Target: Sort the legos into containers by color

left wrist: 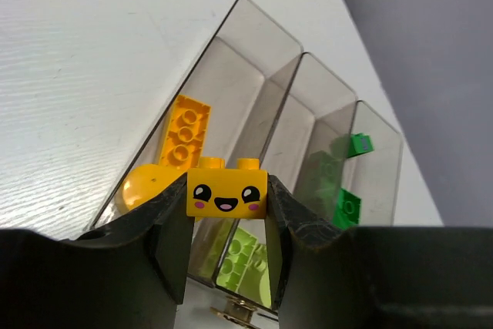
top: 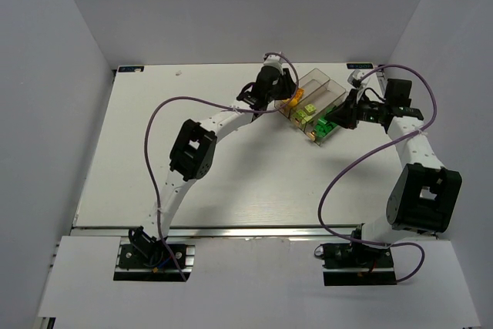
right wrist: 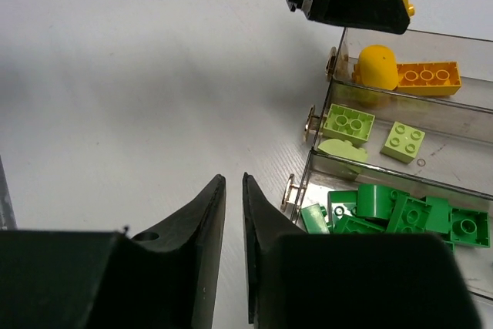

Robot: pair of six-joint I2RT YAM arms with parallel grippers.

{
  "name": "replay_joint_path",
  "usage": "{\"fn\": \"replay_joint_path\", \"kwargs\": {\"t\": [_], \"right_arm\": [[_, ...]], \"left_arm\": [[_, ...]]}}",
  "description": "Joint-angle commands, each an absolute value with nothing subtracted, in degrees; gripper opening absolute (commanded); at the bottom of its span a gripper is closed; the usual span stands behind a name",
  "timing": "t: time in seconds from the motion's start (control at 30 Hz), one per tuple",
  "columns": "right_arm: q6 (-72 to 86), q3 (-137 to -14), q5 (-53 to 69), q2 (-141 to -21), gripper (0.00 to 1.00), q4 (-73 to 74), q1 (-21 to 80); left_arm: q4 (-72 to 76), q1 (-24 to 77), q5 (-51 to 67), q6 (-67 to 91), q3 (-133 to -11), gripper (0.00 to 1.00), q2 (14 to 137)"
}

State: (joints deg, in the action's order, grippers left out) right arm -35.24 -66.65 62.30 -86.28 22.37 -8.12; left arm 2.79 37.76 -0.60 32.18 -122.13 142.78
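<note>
- The smiley yellow brick (left wrist: 227, 193) looks to be the last of the legos still unsorted; it hangs just above the near end of the containers (left wrist: 281, 113), over the outer compartment on the left arm's side; it has not been let go.
- The left pincer (left wrist: 227, 206) is clamped on that brick, one finger against each of its side faces.
- The compartment under it holds an orange brick (left wrist: 185, 132) and a yellow dome piece (left wrist: 146, 185); the held brick matches them, so I judge this the right place for it.
- The middle compartment holds the lime bricks (right wrist: 348, 123), three as far as the right wrist view shows; no other colour is among them.
- The outer compartment on the right arm's side holds the dark green bricks (right wrist: 400, 213), heaped several together; nothing yellow or lime shows in that heap.
- No other brick shows outside the containers in these views, though the top view is too small to be sure.
- By my reckoning the sorting is nearly finished; what is left is to lower and release the smiley yellow brick, then draw both arms back.
- The right pincer (right wrist: 233, 182) has its fingers drawn almost together, a thin slit between them and nothing in it; it hangs over the worktop (right wrist: 115, 75) just beside the containers' near end, by the dark green compartment; it seems to have no job left.
</note>
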Motion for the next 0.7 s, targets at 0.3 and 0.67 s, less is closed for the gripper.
{"fn": "replay_joint_path", "kwargs": {"t": [0.3, 0.67], "right_arm": [[-32.70, -66.62, 66.18, -84.99, 0.25, 20.65, -9.93], [-31.73, -66.71, 66.09, -85.34, 0.28, 20.04, -10.37]], "left_arm": [[-3.51, 38.94, -13.27, 26.10, -130.59, 0.54, 146.16], [-5.01, 39.20, -12.92, 26.37, -130.08, 0.70, 146.34]]}}
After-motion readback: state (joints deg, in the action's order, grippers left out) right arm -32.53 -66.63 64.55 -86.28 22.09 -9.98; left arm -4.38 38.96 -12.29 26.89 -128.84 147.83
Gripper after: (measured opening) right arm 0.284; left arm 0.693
